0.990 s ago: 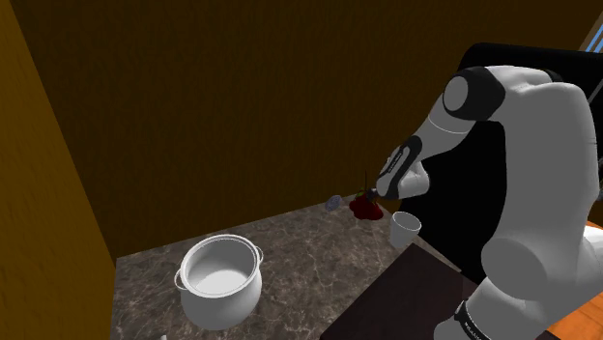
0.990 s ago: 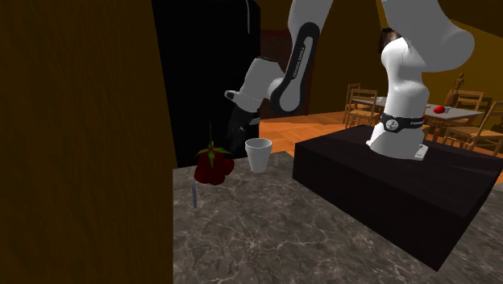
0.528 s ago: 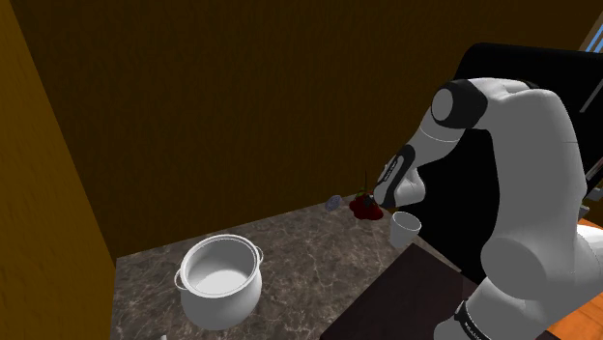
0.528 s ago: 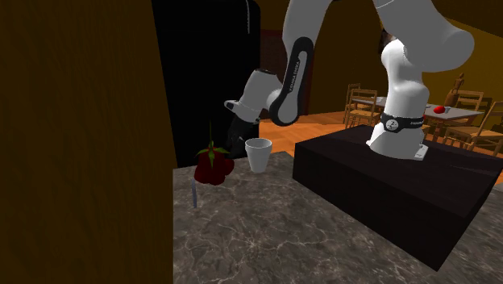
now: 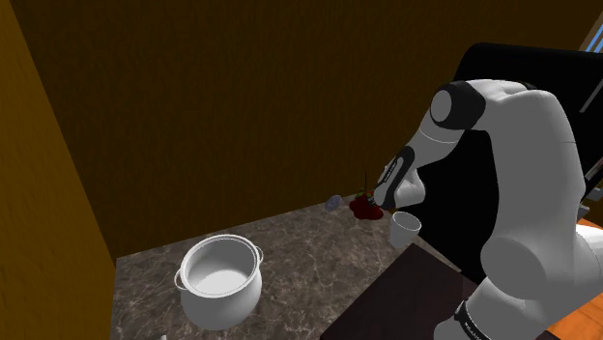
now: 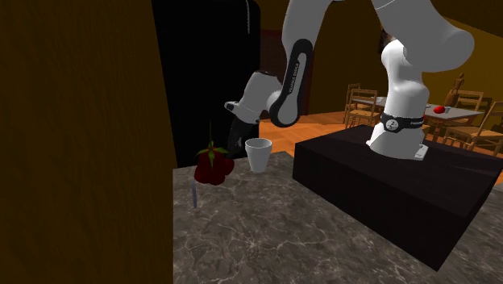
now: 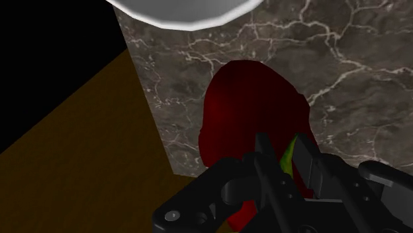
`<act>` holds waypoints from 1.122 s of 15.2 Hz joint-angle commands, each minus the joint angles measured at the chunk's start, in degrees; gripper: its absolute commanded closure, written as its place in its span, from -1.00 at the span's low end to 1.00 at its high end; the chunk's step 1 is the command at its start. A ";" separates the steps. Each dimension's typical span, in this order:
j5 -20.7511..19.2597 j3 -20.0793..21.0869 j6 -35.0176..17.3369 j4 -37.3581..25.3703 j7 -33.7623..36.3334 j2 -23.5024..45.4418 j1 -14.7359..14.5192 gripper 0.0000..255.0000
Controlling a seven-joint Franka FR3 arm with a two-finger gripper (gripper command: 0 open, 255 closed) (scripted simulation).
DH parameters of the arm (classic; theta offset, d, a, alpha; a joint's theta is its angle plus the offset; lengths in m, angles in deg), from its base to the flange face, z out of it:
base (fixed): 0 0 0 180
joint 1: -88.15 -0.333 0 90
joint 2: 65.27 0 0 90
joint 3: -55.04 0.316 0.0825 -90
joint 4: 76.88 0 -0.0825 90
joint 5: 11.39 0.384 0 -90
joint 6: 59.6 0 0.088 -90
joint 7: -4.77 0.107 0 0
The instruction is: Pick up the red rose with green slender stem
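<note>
The fingers [image 7: 263, 155] are nearly shut beside the thin green stem [image 7: 288, 162], which points straight up from the red rose [image 7: 248, 112] on the tabletop [image 7: 344, 66].

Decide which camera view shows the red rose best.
The second exterior view: the whole red rose shows, bloom, green sepals and stem. The wrist view has the bloom close, partly behind the end effector; the shoulder view, a small red speck.

White two-handled pot [image 5: 220, 278] on dark veined marble counter [image 5: 319, 256], small white cup [image 5: 405, 228] well apart from it, brown wall [image 5: 193, 116] behind, wooden chairs [image 6: 363, 103] beyond.
</note>
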 commanded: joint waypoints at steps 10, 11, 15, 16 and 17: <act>-0.45 -0.15 3.60 2.21 -0.39 -5.85 -0.12 1.00; -0.51 -0.17 4.15 2.51 -0.45 -6.70 -0.12 1.00; -0.76 -0.22 6.40 3.58 -0.70 -10.05 -0.13 1.00; -0.82 -0.22 6.99 3.81 -0.76 -10.88 -0.13 1.00; -0.87 -0.23 7.59 4.04 -0.83 -11.71 -0.13 1.00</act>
